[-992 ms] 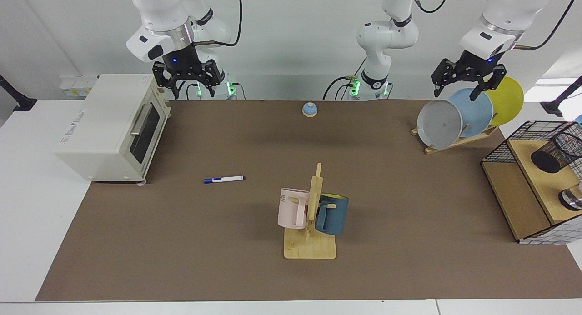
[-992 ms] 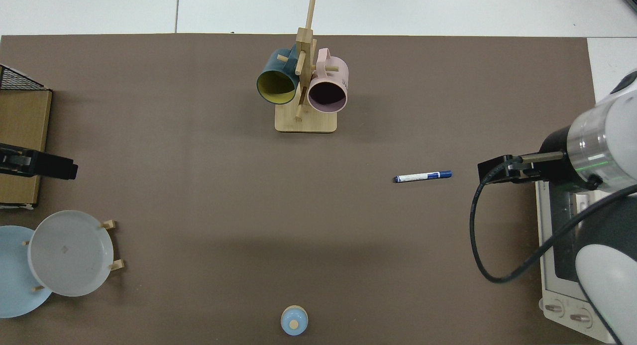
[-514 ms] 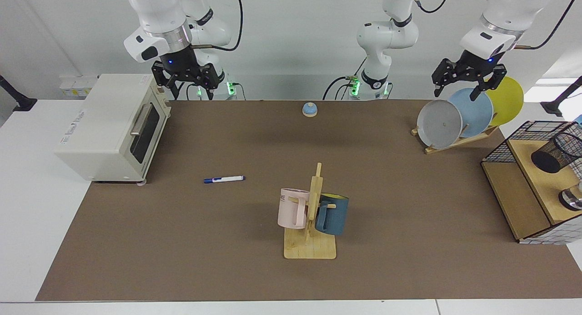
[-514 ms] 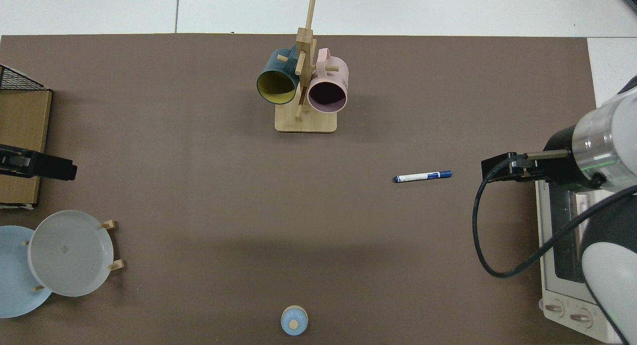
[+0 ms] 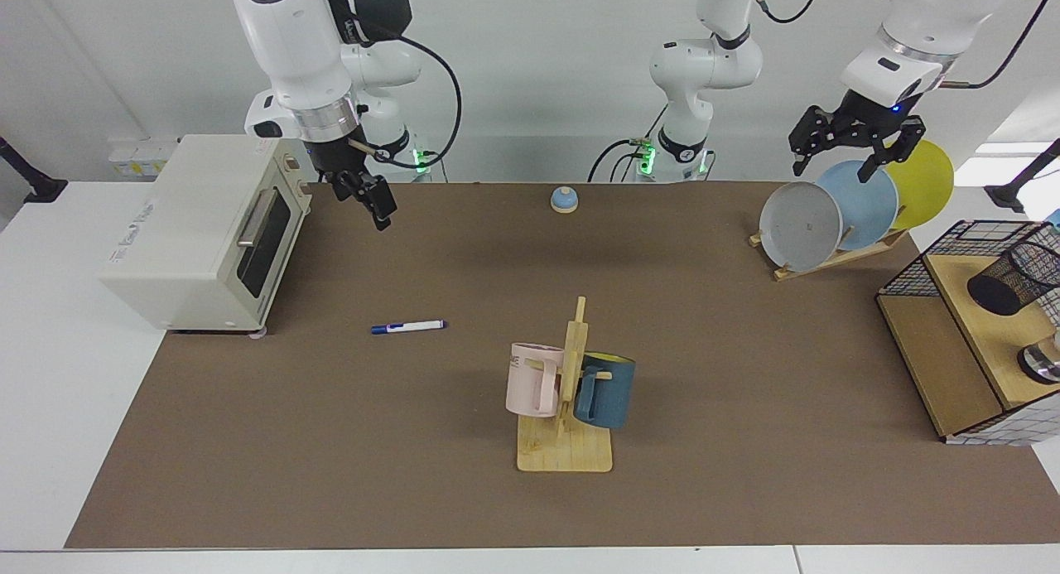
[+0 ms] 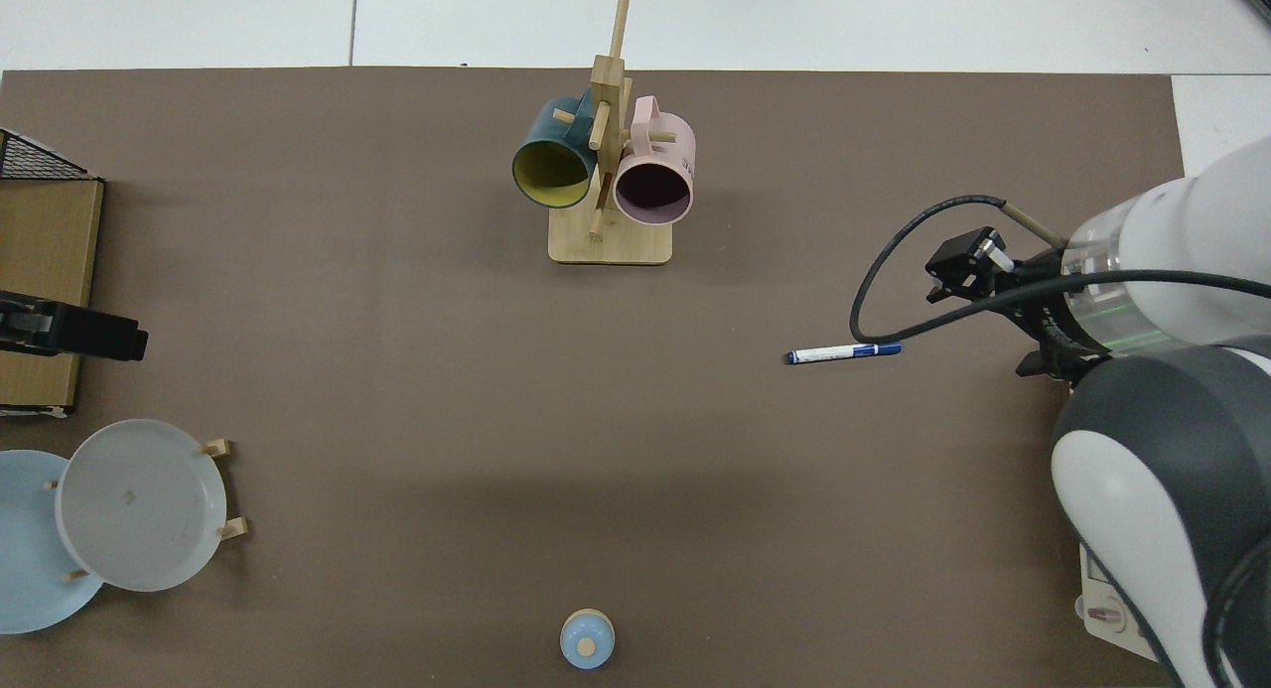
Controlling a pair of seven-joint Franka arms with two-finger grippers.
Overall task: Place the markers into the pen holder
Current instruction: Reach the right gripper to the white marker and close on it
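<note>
The marker, white with a blue cap, lies flat on the brown mat in front of the toaster oven. My right gripper hangs open above the mat beside the oven's top corner, behind the marker and well above it, with nothing in it. In the top view this arm's wrist sits just right of the marker. The pen holder, a black mesh cup, stands upright on the shelf's top board at the far right. My left gripper waits open above the plates.
A toaster oven stands left of the marker. A wooden mug tree with a pink and a blue mug is mid-table. Plates lean in a rack. A blue bell sits at the back. The wire-and-wood shelf also carries a silver round object.
My right arm has swung out from over the oven toward the mat, its wrist has turned and the gripper has dropped lower. The marker and the left arm have not moved.
</note>
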